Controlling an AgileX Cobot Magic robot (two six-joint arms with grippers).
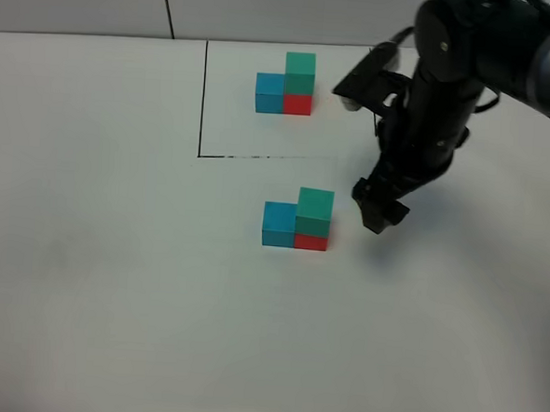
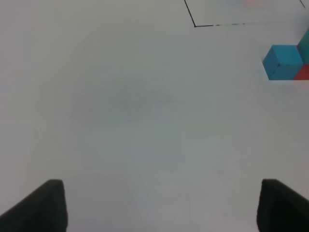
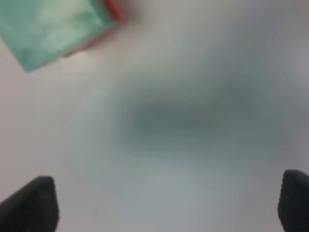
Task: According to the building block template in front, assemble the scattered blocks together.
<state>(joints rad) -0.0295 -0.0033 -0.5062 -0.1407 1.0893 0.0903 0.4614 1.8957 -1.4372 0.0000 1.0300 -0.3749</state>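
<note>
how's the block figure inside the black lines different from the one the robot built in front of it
The template figure stands inside the black-line frame at the back of the table; the assembled blocks stand outside it, nearer the camera. The template looks slightly smaller in the high view. The right gripper hangs open beside the assembled blocks, not the template. Both share one layout: blue cube left, red right, green on the red.

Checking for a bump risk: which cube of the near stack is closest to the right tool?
The green cube atop the red cube; it faces the right tool, while the blue cube sits on the far side.
</note>
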